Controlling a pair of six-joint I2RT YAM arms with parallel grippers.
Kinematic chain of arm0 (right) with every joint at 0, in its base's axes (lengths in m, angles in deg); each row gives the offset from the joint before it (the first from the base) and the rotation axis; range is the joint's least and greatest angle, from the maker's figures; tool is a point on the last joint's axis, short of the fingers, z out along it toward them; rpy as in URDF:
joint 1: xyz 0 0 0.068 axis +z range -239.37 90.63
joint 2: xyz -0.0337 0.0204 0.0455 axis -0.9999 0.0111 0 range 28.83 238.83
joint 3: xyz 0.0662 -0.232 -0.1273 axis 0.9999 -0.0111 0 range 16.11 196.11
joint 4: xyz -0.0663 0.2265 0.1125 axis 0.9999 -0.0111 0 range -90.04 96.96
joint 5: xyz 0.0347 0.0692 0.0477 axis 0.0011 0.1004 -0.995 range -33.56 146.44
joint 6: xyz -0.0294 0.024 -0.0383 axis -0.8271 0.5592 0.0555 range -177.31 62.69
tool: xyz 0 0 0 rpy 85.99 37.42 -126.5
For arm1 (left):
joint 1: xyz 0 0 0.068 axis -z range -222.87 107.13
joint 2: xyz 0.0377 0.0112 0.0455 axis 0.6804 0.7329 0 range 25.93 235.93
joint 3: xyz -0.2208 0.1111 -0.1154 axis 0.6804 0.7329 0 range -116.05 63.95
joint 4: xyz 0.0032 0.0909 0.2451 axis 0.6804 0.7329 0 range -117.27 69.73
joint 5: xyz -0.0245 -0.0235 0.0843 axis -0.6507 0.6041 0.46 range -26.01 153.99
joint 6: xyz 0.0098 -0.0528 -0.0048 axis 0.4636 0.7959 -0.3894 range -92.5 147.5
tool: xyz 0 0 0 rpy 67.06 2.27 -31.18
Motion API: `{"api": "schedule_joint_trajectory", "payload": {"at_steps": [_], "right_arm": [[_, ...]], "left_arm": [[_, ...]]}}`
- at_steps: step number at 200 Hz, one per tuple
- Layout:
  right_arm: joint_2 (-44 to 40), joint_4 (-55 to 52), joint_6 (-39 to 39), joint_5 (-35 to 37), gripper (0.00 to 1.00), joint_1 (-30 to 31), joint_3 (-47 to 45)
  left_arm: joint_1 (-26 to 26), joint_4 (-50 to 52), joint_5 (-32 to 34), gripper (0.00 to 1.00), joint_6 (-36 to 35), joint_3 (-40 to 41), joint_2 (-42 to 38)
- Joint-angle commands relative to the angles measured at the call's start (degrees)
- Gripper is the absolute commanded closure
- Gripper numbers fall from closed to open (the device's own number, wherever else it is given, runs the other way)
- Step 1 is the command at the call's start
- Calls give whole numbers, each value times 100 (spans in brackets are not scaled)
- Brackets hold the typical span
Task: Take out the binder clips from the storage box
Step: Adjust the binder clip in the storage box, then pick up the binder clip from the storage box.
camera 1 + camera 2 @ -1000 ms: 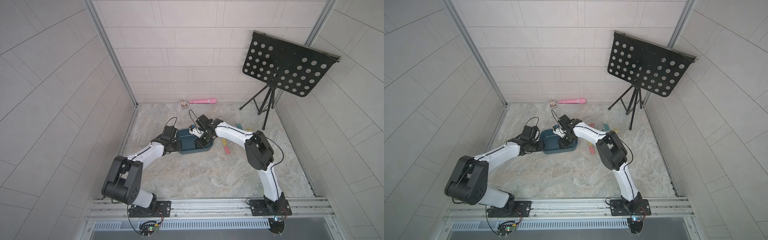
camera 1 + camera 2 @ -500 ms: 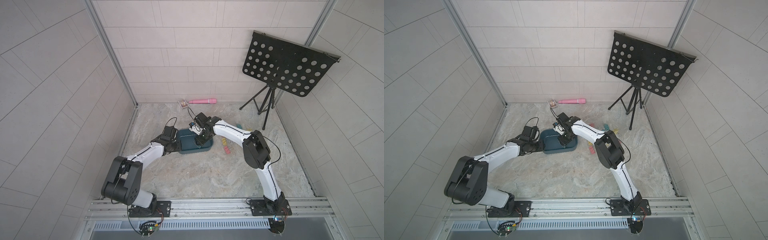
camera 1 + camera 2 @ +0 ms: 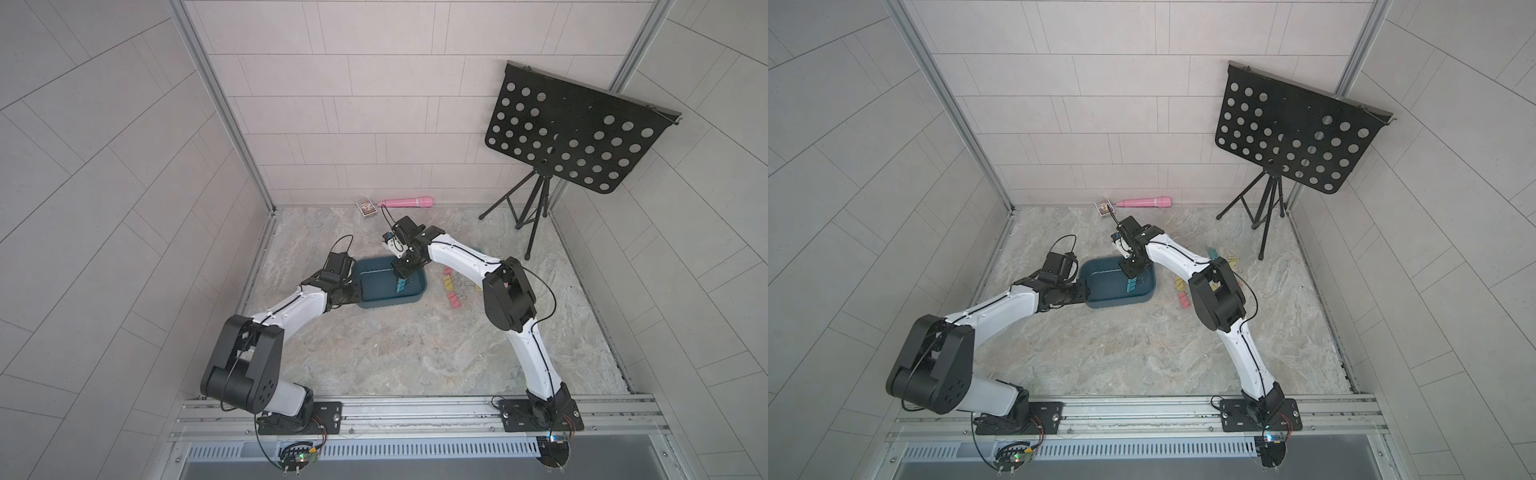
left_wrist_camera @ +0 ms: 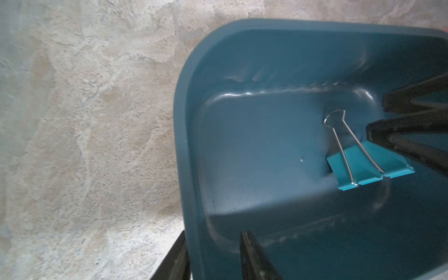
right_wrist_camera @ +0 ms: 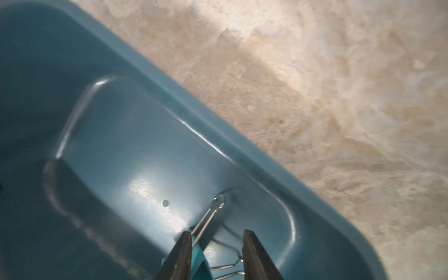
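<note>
The dark teal storage box lies on the stone floor. My left gripper stands open astride its near-left wall, one finger inside and one outside. A teal binder clip rests on the box floor near a corner. My right gripper reaches down into the box. It is open, its fingers straddling that clip, one against the teal body and one at a wire handle. Pink and yellow binder clips lie outside, right of the box.
More clips lie on the floor behind my right forearm. A black music stand stands at the back right. A pink cylinder and a small printed card box lie against the back wall.
The teal clip has come into view by my right gripper and the wrist has shifted slightly over the box. The left arm and the box have not moved.
</note>
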Motion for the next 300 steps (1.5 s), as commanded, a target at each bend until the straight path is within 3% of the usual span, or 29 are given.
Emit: {"api": "schedule_joint_trajectory", "payload": {"at_steps": [1, 104, 149, 237, 300], "right_arm": [[-48, -119, -14, 95, 61, -27, 143], [-25, -433, -128, -323, 61, -96, 385], [-459, -281, -167, -327, 61, -92, -247], [-908, -260, -291, -124, 61, -208, -638], [-351, -632, -380, -467, 61, -237, 83]], "left_arm": [[-30, 73, 83, 59, 16, 59, -126], [-31, 81, 86, 59, 15, 59, -115], [-30, 63, 68, 59, 10, 45, -86], [-30, 66, 80, 59, -8, 45, -67], [-34, 63, 96, 59, -7, 59, -97]]}}
